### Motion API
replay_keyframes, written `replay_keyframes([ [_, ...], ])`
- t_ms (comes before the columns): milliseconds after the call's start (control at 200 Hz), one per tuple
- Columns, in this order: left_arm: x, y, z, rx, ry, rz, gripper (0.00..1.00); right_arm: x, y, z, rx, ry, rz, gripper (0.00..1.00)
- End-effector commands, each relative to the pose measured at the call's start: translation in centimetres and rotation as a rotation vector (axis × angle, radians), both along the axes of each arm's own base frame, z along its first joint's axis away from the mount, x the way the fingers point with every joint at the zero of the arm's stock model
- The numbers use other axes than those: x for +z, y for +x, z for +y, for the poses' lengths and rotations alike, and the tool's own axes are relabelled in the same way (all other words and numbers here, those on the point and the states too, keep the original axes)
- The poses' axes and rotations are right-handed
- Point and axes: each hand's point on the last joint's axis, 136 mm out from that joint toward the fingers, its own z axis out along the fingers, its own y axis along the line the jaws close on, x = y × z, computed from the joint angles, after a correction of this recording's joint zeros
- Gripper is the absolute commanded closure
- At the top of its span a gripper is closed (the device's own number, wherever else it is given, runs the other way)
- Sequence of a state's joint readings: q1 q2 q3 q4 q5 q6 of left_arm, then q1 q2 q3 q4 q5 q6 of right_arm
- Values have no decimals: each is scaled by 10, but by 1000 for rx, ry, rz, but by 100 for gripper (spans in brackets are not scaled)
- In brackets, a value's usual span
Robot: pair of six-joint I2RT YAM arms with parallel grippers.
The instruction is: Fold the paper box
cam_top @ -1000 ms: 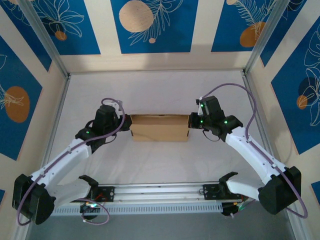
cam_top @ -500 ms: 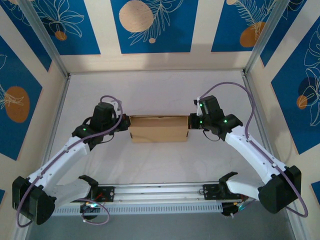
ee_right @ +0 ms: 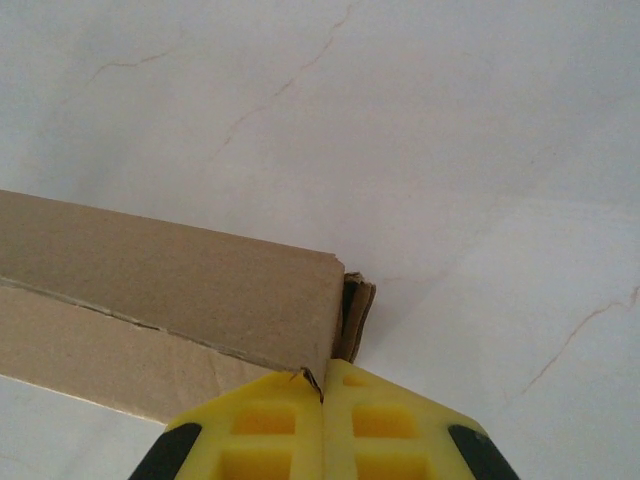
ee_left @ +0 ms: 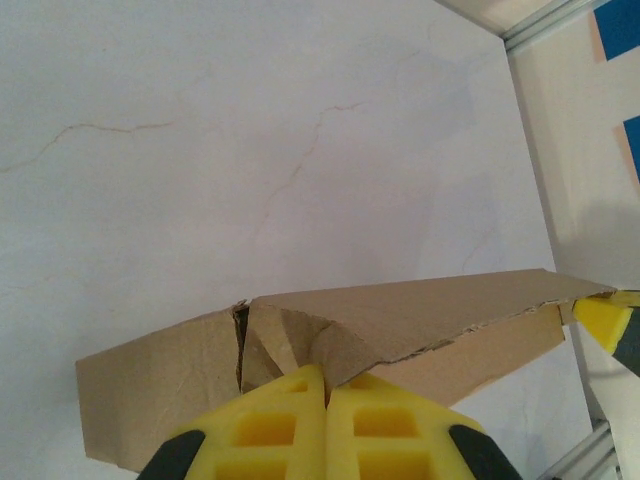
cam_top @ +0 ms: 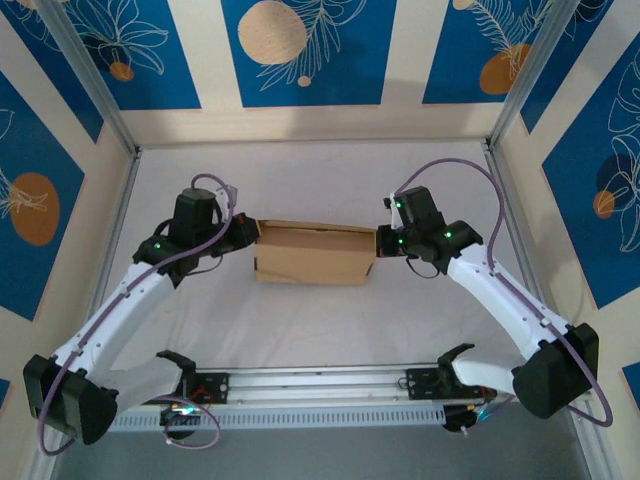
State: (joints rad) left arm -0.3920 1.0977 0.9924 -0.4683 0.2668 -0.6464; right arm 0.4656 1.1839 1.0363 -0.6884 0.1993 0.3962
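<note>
The brown box (cam_top: pixel 312 252) was up in the air above the middle of the white worktop, lengthwise between the two end effectors, its top seam gaping in places. The left end effector (cam_top: pixel 251 238) met the box's left end with its pads pressed together against a crumpled flap; a pinch could not be told. The right end effector (cam_top: pixel 380 243) was closed on a thin cardboard edge at the right-end corner.
</note>
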Motion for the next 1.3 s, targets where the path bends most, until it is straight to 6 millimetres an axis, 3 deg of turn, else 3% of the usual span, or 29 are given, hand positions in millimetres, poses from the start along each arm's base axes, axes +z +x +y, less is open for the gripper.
replay_keyframes([
  [0, 13, 0, 4, -24, 16, -8, 100, -12, -12, -18, 1, -119, 66, 100],
  [275, 4, -6, 2, -101, 61, 26, 100, 16, -3, -17, 31, -121, -3, 100],
  [590, 11, -2, 7, -116, 91, 38, 100, 12, -2, -14, 64, -139, 35, 100],
  [820, -16, 7, 4, -75, 45, 88, 100, 7, -1, -10, 64, -128, 58, 100],
  [1296, -53, 10, 19, 53, -71, 151, 100, -2, 0, -4, 68, -111, 93, 100],
])
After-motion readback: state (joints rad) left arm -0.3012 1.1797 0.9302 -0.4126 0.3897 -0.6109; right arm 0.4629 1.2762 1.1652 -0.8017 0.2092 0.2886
